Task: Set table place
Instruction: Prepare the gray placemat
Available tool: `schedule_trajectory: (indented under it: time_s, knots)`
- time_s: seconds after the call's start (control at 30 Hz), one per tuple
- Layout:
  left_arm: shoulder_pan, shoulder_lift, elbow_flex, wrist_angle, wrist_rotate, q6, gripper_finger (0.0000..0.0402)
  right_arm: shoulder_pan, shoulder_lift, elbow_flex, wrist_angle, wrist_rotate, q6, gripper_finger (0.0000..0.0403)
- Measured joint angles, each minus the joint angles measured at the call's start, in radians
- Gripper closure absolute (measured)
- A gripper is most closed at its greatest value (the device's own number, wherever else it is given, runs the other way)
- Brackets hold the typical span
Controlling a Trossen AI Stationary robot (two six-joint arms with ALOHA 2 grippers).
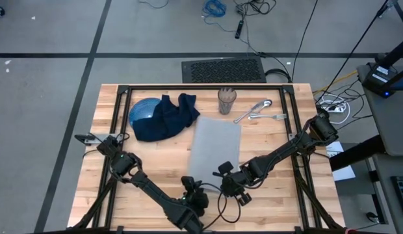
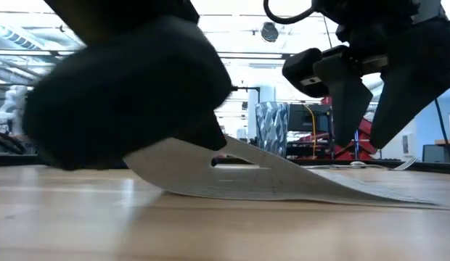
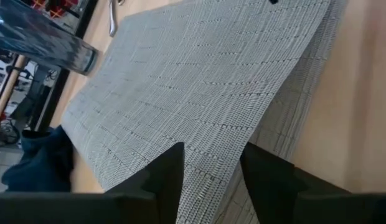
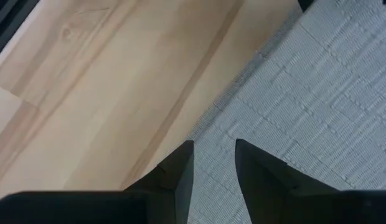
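Observation:
The grey placemat (image 1: 216, 143) lies in the middle of the wooden table (image 1: 123, 175). My left gripper (image 1: 194, 187) is at the mat's near left corner and is closing on it (image 3: 211, 171). In the low view that corner is raised, and the mat (image 2: 283, 177) slopes down to the table toward the right. My right gripper (image 1: 233, 184) hovers over the mat's near right corner. Its fingers (image 2: 353, 109) point down, stand apart and touch nothing. In the right wrist view the mat (image 4: 317, 81) lies below them. My left gripper has the placemat's near edge (image 3: 208, 186) between its two fingers, close to the left corner. It comes slanting down from the table's near side. The left corner (image 2: 203, 156) is raised off the wood, and the mat's right part (image 2: 399, 197) rests on the table.
At the far left, a navy napkin (image 1: 168, 116) is heaped over a blue plate (image 1: 142, 112). A glass (image 1: 227, 101) stands behind the mat, with a spoon and a fork (image 1: 261, 112) to its right. Black frame rails (image 1: 201, 86) edge the table.

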Motion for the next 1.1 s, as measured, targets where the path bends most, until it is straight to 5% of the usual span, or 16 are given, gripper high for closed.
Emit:
schedule_trajectory:
  time_s: [0.23,0.43,0.53,1.1]
  knots:
    - [0.029,0.000,0.000,0.001,-0.004,0.016,0.0299,0.003,0.000,0.000,-0.003,0.004,0.014,0.0298]
    - [0.047,0.000,0.000,-0.001,-0.018,-0.054,0.0385,0.054,0.000,0.000,-0.044,0.005,0.014,0.0311]
    - [0.047,0.000,0.000,-0.026,-0.068,-0.139,0.0397,0.090,0.000,0.000,-0.078,0.028,0.017,0.0329]
    - [0.026,-0.045,-0.002,-0.192,-0.255,-0.602,0.0401,0.177,0.000,-0.043,-0.130,0.493,0.172,0.0387]
